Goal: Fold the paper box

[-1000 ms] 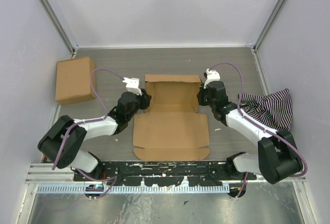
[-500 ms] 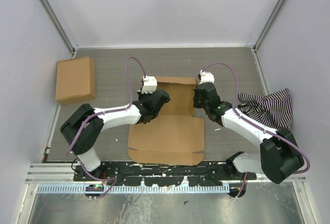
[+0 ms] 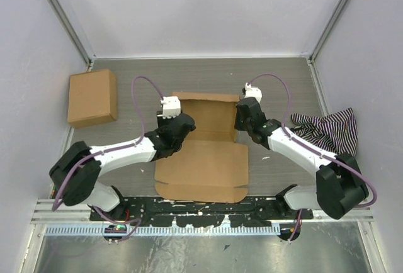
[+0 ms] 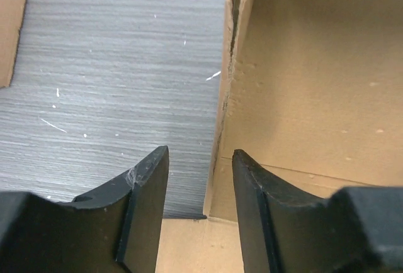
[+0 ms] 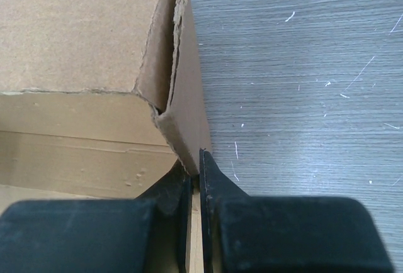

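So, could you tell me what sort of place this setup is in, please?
Probably a lab robot test cell: a grey table boxed in by plain white walls, a left arm and right arm bolted at its near edge, and practice props, a paper box and striped cloth.

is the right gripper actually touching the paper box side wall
Touching. The right wrist view shows the right gripper pinched shut on the near end of the paper box's upright side wall, with the cardboard edge running down between the two fingertips.
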